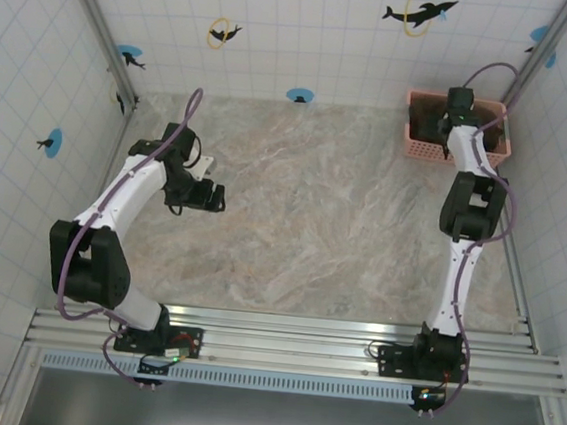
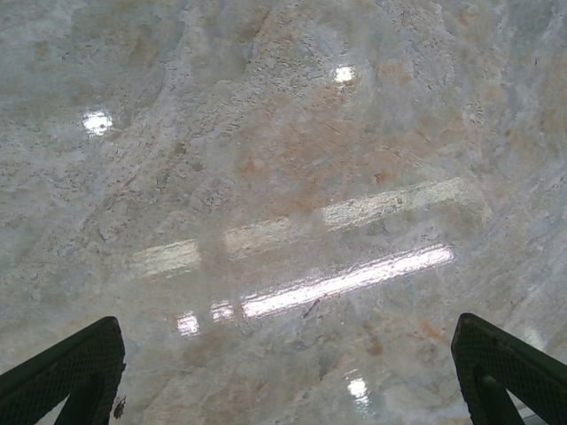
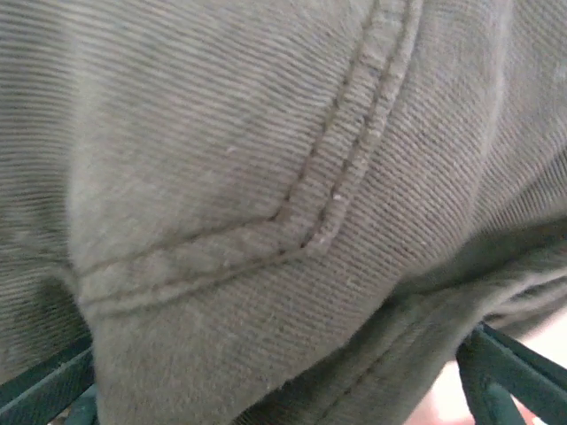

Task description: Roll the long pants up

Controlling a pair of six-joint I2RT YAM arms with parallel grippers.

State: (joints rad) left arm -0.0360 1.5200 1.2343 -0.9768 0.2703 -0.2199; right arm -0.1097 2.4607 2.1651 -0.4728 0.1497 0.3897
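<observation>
The long pants (image 3: 266, 177) lie inside the pink basket (image 1: 420, 148). In the overhead view only a dark patch of them can be seen there, under the right arm (image 1: 470, 205), which reaches into the basket. From the right wrist, the brown cloth shows a fine ribbed weave and a double row of stitching that bends in a corner near the middle. The right jaws are spread wide, with one dark finger (image 3: 49, 390) at each lower corner of that view. The cloth bulges between and just ahead of them, and nothing is pinched. A sliver of pink shows beside the far finger.

The left arm (image 1: 125, 192) is well apart from the basket, across the marbled surface (image 1: 314, 205). The left jaws are likewise released, their two meshed fingers (image 2: 71, 372) far apart over bare glossy stone that reflects streaks of lamp light.

On the tiled walls behind and beside the basket are dark dolphin figures (image 1: 418, 12), some with yellow rings, and blue dots (image 1: 300, 95).
</observation>
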